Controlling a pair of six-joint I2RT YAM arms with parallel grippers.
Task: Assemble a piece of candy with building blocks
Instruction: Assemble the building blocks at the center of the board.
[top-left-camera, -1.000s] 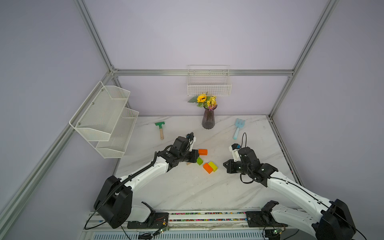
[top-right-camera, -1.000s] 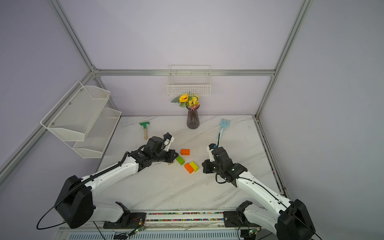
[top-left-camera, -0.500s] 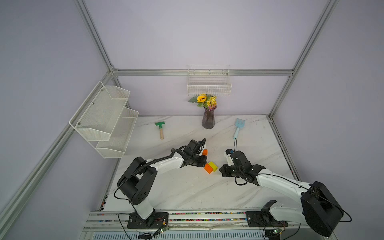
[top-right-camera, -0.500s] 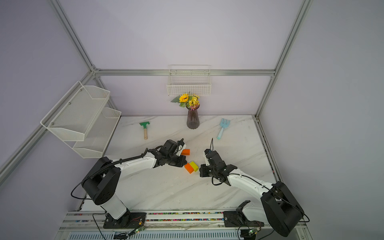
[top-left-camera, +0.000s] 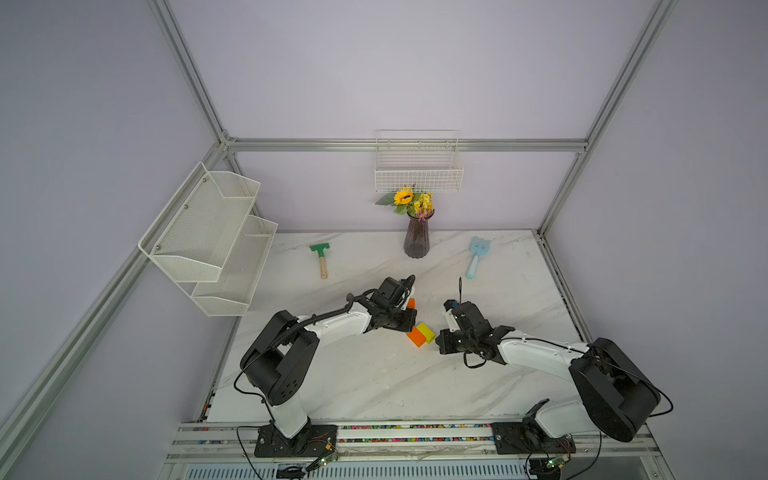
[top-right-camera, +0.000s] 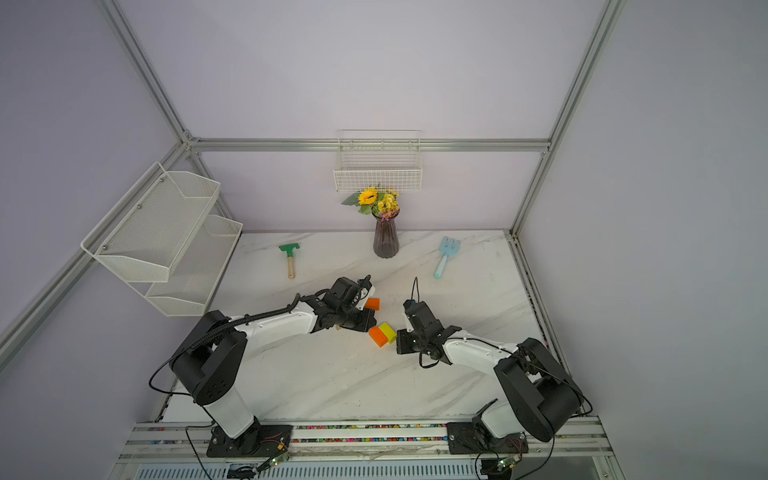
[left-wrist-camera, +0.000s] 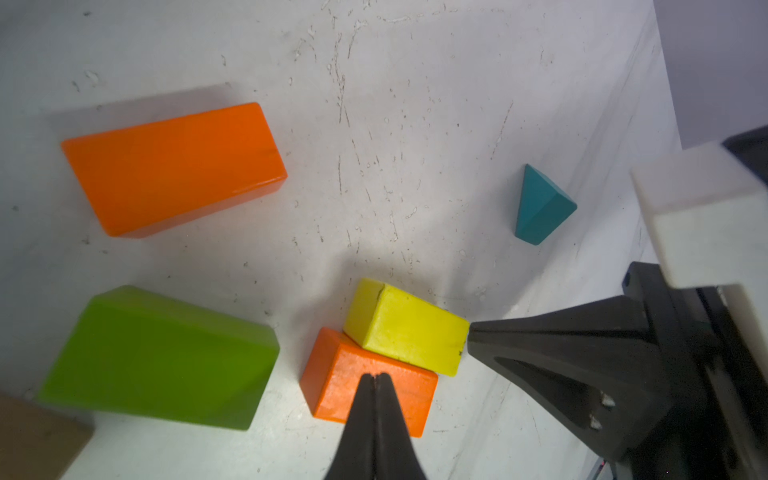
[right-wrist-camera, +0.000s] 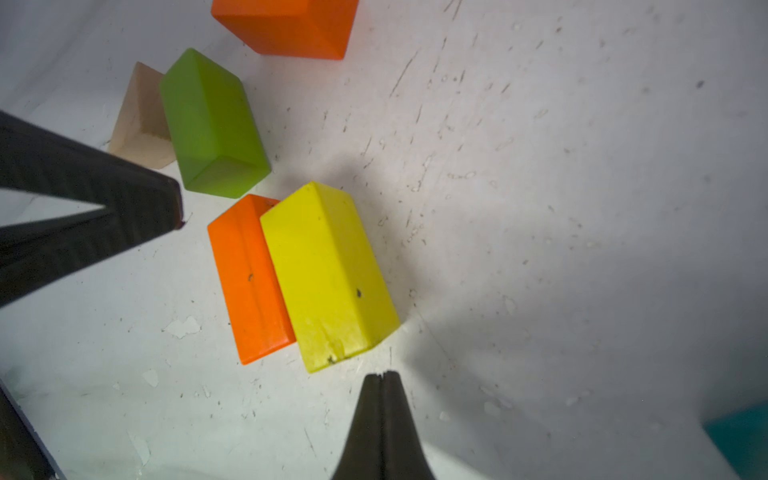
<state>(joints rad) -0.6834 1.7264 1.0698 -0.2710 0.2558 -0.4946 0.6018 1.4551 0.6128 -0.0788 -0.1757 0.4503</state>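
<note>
Basically mid-assembly: only two pieces of the candy were joined. The yellow block (right-wrist-camera: 328, 274) and one orange block (right-wrist-camera: 249, 282) lay flat, long sides touching, mid-counter (top-left-camera: 374, 374) between the two arms. Both grippers were fully closed and held nothing. The left gripper (left-wrist-camera: 376, 376) sat just beside the orange block's far end, and I couldn't tell if it was touching. The right gripper (right-wrist-camera: 384, 374) sat at the yellow block's near end (the left wrist view showed it touching or nearly so).

My read of the step is that closed tips were nudging the pair square. The ends weren't flush, since yellow stuck out further toward the right gripper.

The pair's long axes ran parallel, on a diagonal from the left gripper's side toward the right gripper.

The green block (right-wrist-camera: 212, 124) lay near the pair's far end, not touching it, with its long axis roughly the same way but a bit skewed. The tan triangle (right-wrist-camera: 139, 120) was right against its far side. The second orange block (left-wrist-camera: 174, 166) lay well apart, and so did the teal triangle (left-wrist-camera: 542, 205), off by the right arm.

The next move probably calls for a gentle end-on push to level the ends, then sliding green and the other orange in alongside. The triangles would go last.
</note>
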